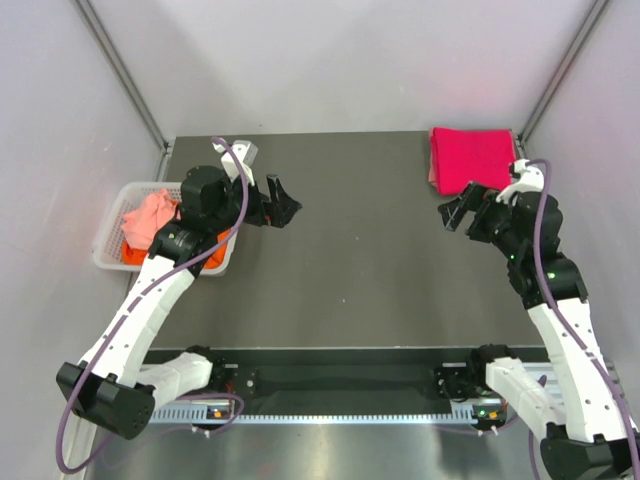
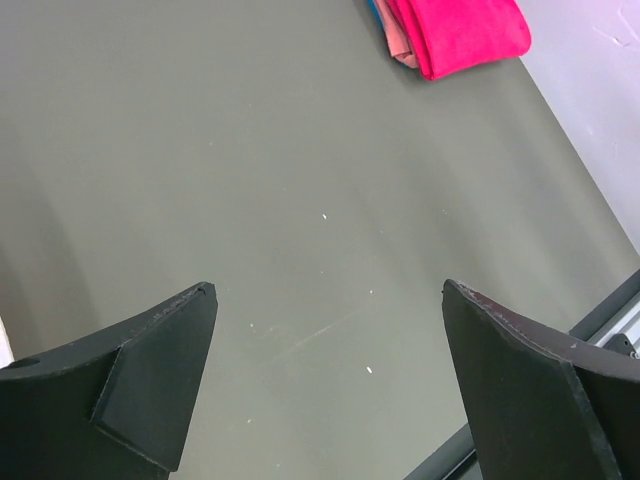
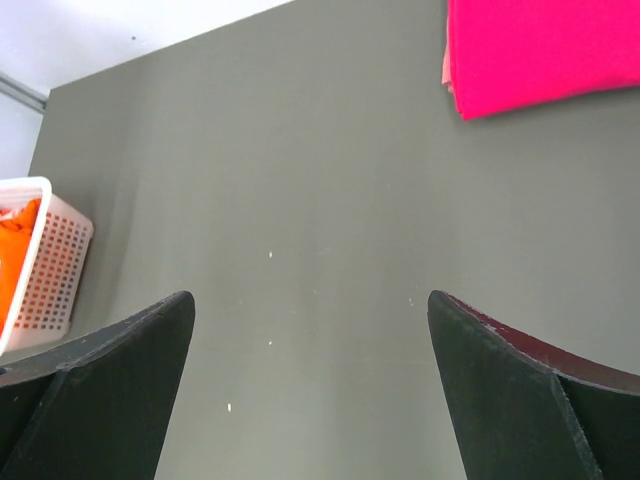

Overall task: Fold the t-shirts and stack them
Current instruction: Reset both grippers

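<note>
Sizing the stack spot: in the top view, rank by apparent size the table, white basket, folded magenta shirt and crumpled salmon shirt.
table
white basket, partly hidden by the left arm
folded magenta shirt
crumpled salmon shirt, smallest

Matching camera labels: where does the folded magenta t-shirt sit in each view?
Top external: magenta t-shirt at the far right corner of the table.
Left wrist: upper right of the picture, cut off by the top edge.
Right wrist: top right corner, cut off by the top and right edges.
Shared landmark: the pale pink cloth peeking out under its left side in every view.
</note>
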You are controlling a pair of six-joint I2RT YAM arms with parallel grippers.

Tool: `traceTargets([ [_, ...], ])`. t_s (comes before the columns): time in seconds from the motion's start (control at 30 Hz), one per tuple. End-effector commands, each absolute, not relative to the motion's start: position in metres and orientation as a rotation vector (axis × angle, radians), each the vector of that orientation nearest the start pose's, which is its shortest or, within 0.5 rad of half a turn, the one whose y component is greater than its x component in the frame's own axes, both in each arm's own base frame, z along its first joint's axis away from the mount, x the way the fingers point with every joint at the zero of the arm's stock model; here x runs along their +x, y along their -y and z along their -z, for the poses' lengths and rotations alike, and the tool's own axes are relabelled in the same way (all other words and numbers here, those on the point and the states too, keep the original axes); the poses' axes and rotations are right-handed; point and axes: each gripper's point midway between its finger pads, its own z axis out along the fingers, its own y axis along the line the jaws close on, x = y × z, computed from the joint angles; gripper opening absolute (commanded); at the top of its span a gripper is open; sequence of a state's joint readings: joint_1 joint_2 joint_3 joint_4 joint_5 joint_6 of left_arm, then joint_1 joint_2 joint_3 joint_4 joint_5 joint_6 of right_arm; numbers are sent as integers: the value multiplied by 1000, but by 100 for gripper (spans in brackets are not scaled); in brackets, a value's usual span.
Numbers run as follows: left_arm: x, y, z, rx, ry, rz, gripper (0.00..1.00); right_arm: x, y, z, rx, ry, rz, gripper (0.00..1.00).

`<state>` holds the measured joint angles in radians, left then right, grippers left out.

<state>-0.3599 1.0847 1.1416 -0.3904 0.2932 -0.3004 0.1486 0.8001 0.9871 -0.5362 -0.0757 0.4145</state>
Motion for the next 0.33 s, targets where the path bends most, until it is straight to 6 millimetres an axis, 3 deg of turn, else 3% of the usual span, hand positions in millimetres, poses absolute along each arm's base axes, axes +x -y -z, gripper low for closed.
traceTargets([
  [0.0,313,181,-319,277,-1860,701,98,281,-71,-313,210,-1836,-461,100],
  [0.3,313,180,-318,277,-1855,699,98,278,-69,-323,201,-1805,-451,100],
])
